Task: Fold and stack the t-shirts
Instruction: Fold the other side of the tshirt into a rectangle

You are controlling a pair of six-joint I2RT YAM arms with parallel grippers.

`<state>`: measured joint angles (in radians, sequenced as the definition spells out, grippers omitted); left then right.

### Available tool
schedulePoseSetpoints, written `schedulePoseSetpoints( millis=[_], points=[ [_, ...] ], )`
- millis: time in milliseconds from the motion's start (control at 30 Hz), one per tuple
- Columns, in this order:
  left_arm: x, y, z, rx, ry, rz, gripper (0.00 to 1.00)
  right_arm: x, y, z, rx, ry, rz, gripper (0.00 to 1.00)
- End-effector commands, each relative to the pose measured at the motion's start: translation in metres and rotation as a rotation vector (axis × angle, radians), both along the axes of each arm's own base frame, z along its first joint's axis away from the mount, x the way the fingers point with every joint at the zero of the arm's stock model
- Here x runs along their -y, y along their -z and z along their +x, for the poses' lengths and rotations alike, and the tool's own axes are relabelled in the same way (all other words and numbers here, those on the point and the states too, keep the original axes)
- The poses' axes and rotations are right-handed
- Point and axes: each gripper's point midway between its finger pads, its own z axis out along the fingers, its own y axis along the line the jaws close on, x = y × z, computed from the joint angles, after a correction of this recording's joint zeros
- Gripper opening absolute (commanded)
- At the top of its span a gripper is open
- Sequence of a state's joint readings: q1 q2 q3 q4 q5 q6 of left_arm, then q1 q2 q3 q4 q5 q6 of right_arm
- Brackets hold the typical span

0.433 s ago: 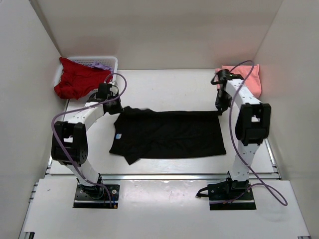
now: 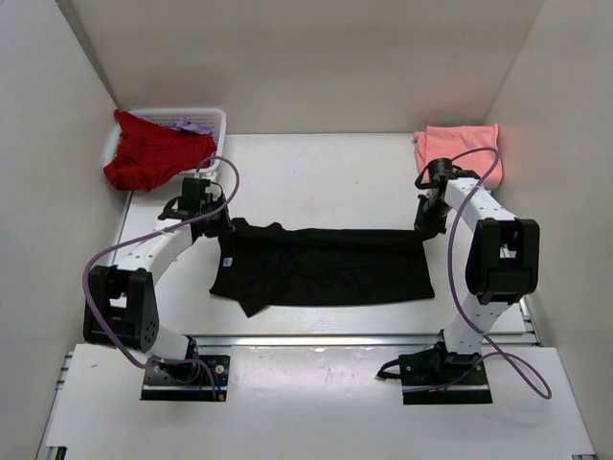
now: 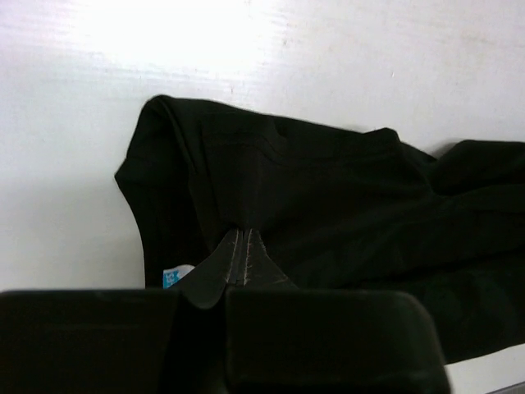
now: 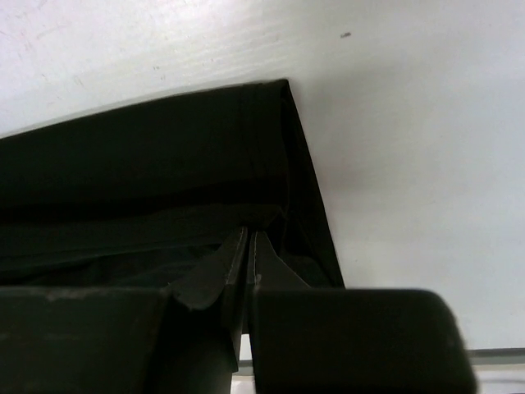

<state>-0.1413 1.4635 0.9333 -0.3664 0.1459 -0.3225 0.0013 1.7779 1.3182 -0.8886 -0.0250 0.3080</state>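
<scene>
Black t-shirt lies mid-table, spread sideways: neck end left, hem end right, light-blue label showing near the left end.

Left gripper is pinched tight on the far-left edge by the shoulder. The left wrist view shows its tips together with black cloth between them. Right gripper is clamped on the far-right hem corner, and the right wrist view shows the same there. The far edge runs fairly straight between the two grips.

Likely step: a lengthwise fold, far edge over toward the near edge.

Handling, as a judgement:
- The shirt is light and limp with no stiffness, so it will sag and crease wherever it is unsupported.
- Best holds are the hem and shoulder seam, where the cloth is thicker and less likely to slip out.
- Both arms need to move together, or the edge skews and the fold goes crooked.
- Black cloth against black fingers makes the depth of bite hard to read.

Red t-shirt is draped over the white basket, far left. Salmon-pink t-shirt sits at the far right; whether it is neatly folded can't be told.
</scene>
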Motion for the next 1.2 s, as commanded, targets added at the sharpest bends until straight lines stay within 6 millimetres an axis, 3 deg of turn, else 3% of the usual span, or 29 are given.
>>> schedulePoseSetpoints(
  millis=[0, 267, 500, 733, 800, 900, 967, 1067, 1167],
  points=[
    [0.003, -0.009, -0.011, 0.03, 0.018, 0.0, 0.0, -0.002, -0.012, 0.007, 0.085, -0.02, 0.01, 0.0],
    [0.003, 0.005, -0.049, -0.015, 0.027, 0.021, 0.0, -0.001, -0.001, -0.011, 0.07, -0.021, 0.007, 0.0],
    [0.0, 0.0, -0.056, -0.004, 0.009, 0.005, 0.0, 0.015, 0.007, -0.016, 0.061, 0.015, -0.004, 0.0],
    [-0.008, 0.012, -0.072, -0.036, -0.019, 0.03, 0.02, 0.019, 0.014, -0.027, 0.037, 0.016, -0.014, 0.01],
    [-0.011, 0.011, -0.073, -0.042, -0.048, 0.026, 0.31, 0.018, 0.01, -0.027, 0.043, 0.008, -0.031, 0.13],
    [-0.01, -0.005, -0.062, -0.01, -0.063, 0.013, 0.3, 0.02, -0.007, -0.019, 0.079, 0.009, -0.089, 0.33],
    [-0.012, -0.011, -0.057, 0.001, -0.077, 0.026, 0.36, 0.022, -0.022, -0.005, 0.117, 0.014, -0.112, 0.41],
    [-0.003, -0.019, -0.053, 0.007, -0.087, -0.019, 0.33, 0.003, -0.032, 0.007, 0.15, -0.049, -0.101, 0.39],
    [0.018, -0.003, -0.059, -0.046, -0.083, -0.099, 0.29, -0.026, -0.026, 0.017, 0.173, -0.151, -0.021, 0.26]
  ],
)
